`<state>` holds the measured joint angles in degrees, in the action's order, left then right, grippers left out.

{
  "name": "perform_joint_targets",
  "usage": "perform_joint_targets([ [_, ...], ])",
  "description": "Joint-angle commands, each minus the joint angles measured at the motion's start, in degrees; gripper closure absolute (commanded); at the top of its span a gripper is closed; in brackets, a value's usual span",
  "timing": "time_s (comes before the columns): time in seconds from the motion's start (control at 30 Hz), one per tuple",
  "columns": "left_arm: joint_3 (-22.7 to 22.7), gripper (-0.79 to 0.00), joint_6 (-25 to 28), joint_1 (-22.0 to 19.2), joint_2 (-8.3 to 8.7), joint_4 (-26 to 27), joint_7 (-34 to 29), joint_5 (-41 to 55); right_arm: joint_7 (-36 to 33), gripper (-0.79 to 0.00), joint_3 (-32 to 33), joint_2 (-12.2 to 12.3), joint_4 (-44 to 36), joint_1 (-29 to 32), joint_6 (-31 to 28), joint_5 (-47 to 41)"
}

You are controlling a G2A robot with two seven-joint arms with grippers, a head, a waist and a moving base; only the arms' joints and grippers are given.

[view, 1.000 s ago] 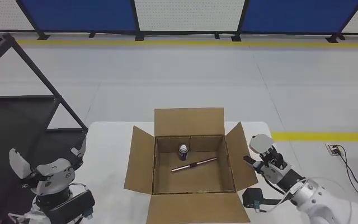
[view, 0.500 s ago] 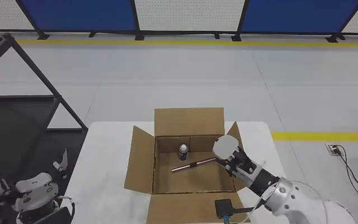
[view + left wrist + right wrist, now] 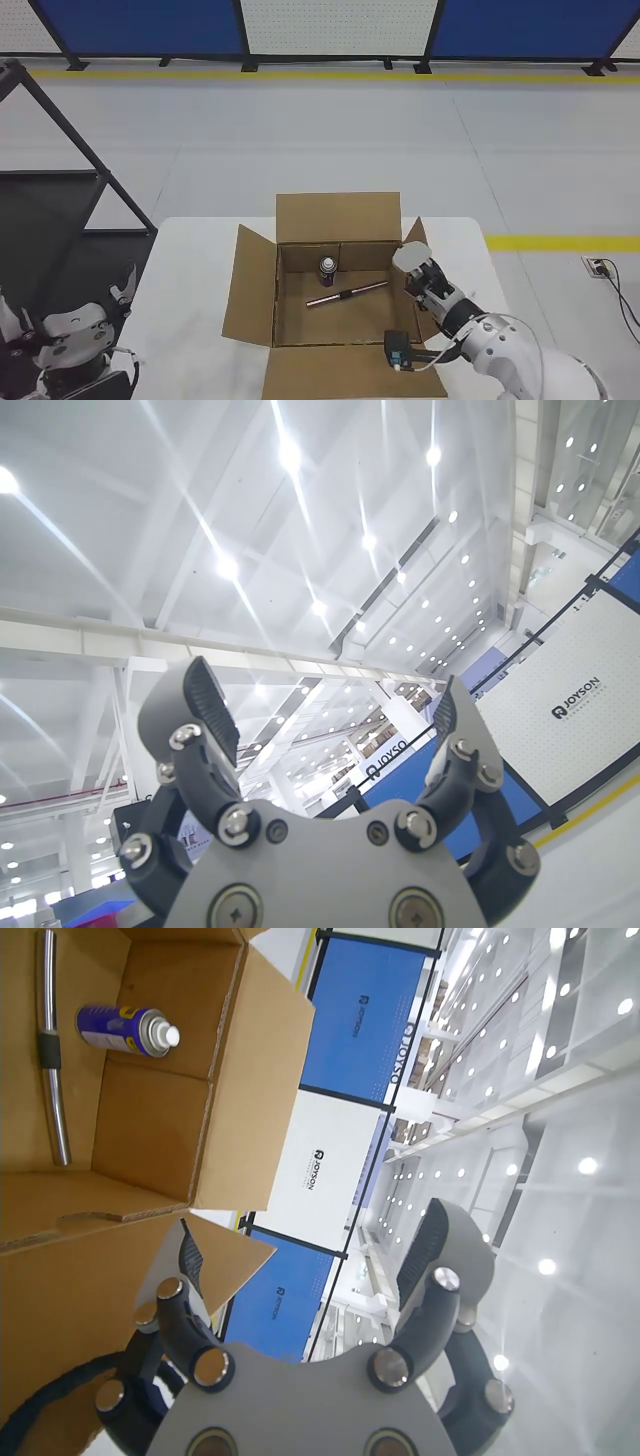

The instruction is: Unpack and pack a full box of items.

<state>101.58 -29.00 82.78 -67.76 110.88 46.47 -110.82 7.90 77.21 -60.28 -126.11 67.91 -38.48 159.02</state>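
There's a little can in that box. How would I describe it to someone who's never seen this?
On the white table sits an open brown cardboard box. Inside, near its far wall, stands a small blue spray can with a white nozzle. Its only neighbour, a silvery metal tube with a black band, lies flat; the can is upright.

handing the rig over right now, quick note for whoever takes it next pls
Left gripper: open, empty, beside the left edge of the table, pointing up.
Right gripper: open, empty, at the right flap of the box.
Things: box on the table, flaps open; spray can upright at its back wall, metal rod lying on its floor, apart.
Done: box opened.
Left: take out both, then repack.
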Motion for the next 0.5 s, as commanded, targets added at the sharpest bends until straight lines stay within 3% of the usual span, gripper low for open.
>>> perform_joint_targets([
  [0.0,-0.47,-0.785,0.55,-0.50,-0.04,0.05,0.02,-0.41,-0.84,-0.785,2.13,0.09,0.56,2.20,1.06,-1.06],
  [0.2,-2.09,-0.785,1.63,-1.81,-0.13,0.24,-0.52,-2.49,0.40,-0.785,6.68,0.24,5.43,6.27,6.35,-5.47],
  [0.47,-2.09,-0.785,1.63,-1.81,-0.13,0.24,-0.52,-2.49,-1.79,-0.785,7.33,-0.55,16.77,5.61,16.60,-12.72],
])
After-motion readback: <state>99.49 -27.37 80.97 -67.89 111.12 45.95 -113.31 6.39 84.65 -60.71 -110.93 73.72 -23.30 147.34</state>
